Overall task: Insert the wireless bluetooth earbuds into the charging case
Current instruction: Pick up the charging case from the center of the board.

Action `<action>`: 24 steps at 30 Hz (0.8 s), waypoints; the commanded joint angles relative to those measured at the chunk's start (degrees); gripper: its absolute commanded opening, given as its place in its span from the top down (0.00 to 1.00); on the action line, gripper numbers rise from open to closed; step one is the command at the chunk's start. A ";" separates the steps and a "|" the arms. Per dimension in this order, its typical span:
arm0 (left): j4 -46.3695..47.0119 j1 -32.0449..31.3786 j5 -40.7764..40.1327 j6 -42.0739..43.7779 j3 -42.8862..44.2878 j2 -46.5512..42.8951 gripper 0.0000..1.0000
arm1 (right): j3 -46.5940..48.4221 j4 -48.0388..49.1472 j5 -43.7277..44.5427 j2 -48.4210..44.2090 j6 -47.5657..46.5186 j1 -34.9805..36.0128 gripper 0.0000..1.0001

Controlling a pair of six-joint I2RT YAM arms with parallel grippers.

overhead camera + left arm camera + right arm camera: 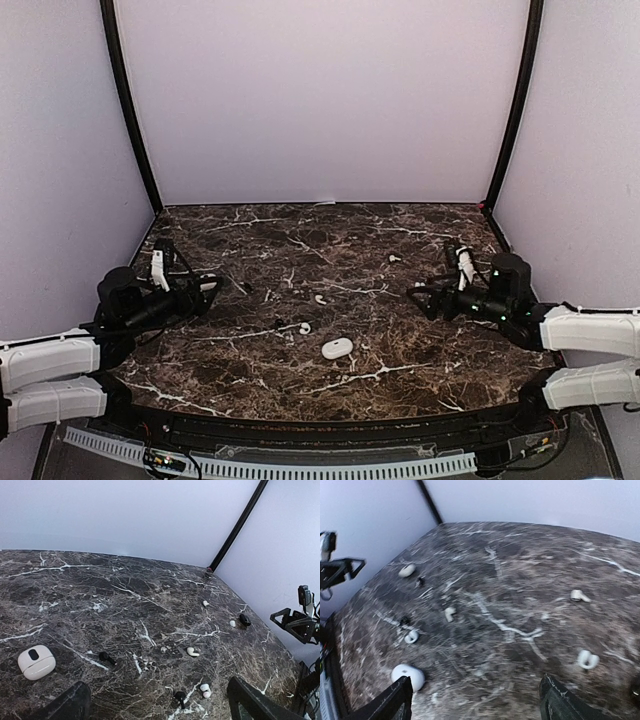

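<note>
The white rounded charging case lies on the marble table near the front middle, also seen in the right wrist view. Small white earbuds lie scattered: one just left of the case, one behind it, one farther back. My left gripper hovers open at the left, my right gripper open at the right, both well apart from the case. Nothing sits between the left fingers or the right fingers.
Small black earbuds lie among the white ones. More white buds lie near the right arm. White walls with black corner posts enclose the table.
</note>
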 commanded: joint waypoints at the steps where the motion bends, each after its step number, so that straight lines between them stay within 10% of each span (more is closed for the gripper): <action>1: 3.21 0.02 5.91 0.95 -0.85 0.92 0.03 | 6.10 -1.77 -6.50 6.04 -9.03 9.69 0.13; 24: 10.30 -0.02 13.50 0.13 -2.19 5.58 0.08 | 25.00 -16.51 4.67 31.61 -24.69 26.89 0.19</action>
